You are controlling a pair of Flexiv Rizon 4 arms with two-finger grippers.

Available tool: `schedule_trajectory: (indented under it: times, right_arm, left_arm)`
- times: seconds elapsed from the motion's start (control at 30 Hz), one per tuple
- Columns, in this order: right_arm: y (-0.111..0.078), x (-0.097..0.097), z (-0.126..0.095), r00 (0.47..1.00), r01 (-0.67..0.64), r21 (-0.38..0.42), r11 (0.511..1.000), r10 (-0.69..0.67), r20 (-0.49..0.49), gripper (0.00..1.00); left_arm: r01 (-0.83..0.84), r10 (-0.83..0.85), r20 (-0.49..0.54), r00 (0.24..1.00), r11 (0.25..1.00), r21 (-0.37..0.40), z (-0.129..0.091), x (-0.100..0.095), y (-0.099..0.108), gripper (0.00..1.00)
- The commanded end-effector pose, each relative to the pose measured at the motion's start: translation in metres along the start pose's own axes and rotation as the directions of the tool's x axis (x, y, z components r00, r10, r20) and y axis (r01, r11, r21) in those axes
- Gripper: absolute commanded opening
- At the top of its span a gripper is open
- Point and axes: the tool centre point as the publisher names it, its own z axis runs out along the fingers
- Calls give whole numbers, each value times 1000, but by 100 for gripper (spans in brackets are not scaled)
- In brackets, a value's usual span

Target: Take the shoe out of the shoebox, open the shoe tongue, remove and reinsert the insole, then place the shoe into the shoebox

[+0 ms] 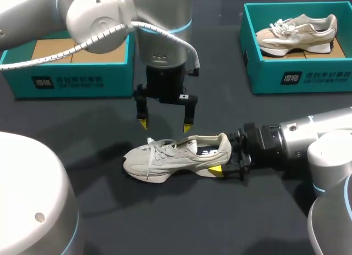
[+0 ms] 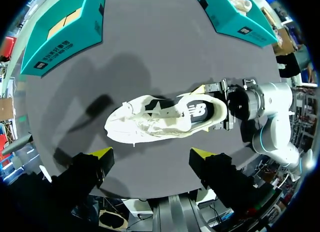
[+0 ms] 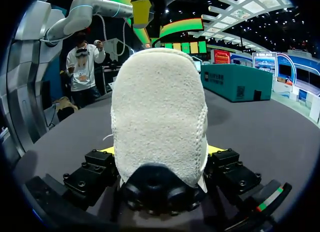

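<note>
Sneaker [image 1: 176, 156] looks light with a soft, floppy upper, so the right gripper [image 1: 225, 154] clamped on the stiffer heel seems smart, left gripper [image 1: 165, 125] hanging above, jaws apart.

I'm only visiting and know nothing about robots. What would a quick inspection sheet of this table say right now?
Surface: dark table, bare between the boxes.
Job's things: pale shoe on its sole; left shoebox, no shoe visible inside; right shoebox holds a second shoe.
Clutter: nothing seen.
Claws: left claw open above the shoe; right claw shut on its heel.
Cables: white coiled cable on the left arm.
Surroundings: nothing seen reaching over the table.
</note>
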Motion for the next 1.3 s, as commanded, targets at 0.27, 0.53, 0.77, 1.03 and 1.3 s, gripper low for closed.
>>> schedule_trajectory:
  times: [0.27,0.53,0.77,1.03,1.3]
  right_arm:
    - [-2,-2,6,1000,-1,5,1000,1,1,0]
    - [-2,-2,6,1000,-1,5,1000,1,1,0]
    - [-2,-2,6,1000,-1,5,1000,1,1,0]
    - [-2,-2,6,1000,-1,5,1000,1,1,0]
    - [-2,-2,6,1000,-1,5,1000,1,1,0]
  left_arm:
    - [98,-98,10,995,993,-67,24,31,-12,100]
    - [127,-123,80,989,991,-46,43,55,-16,100]
    - [159,-155,122,980,987,-27,60,65,-26,100]
    - [188,-183,154,971,982,-19,77,64,-34,100]
    - [198,-190,182,965,980,-22,91,62,-37,65]
